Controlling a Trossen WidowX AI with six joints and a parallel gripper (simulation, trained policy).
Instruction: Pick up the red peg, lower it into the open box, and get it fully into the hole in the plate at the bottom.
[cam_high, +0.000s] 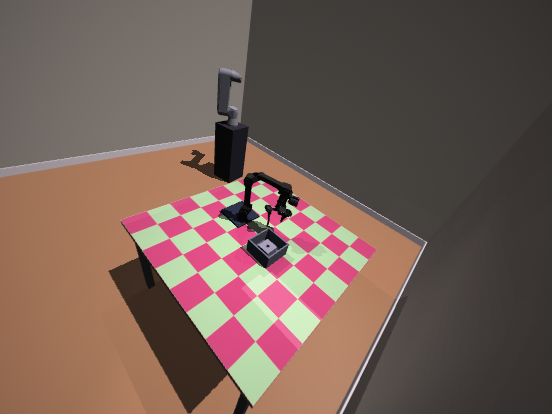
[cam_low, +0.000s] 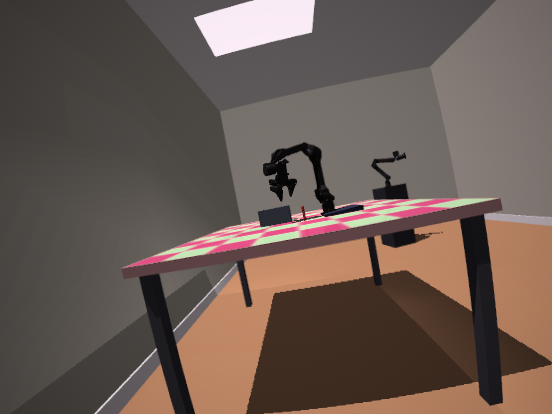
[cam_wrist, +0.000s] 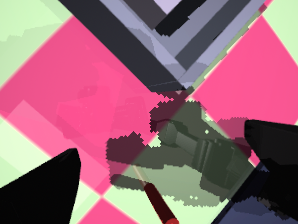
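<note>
The red peg (cam_low: 303, 212) (cam_wrist: 159, 204) stands upright on the table, between the box and the arm's base; I cannot make it out in the top view. My gripper (cam_high: 276, 223) (cam_low: 286, 197) (cam_wrist: 164, 142) is open and empty, fingers wide apart and pointing down. It hangs above the table near the box's arm-side corner, higher than the peg. In the wrist view the peg shows low between the two fingers. The dark grey open box (cam_high: 257, 255) (cam_low: 275, 216) (cam_wrist: 117, 45) holds a pale plate (cam_high: 263, 243) with a dark hole near its middle. The hole looks empty.
The arm's dark blue base plate (cam_high: 231, 212) (cam_low: 352, 208) lies on the checkered table (cam_high: 255, 367) behind the peg, seen from the box. A second arm (cam_high: 223, 92) stands on a black pedestal (cam_high: 230, 152) (cam_low: 397, 192) off the table. The arm's shadow falls around the peg.
</note>
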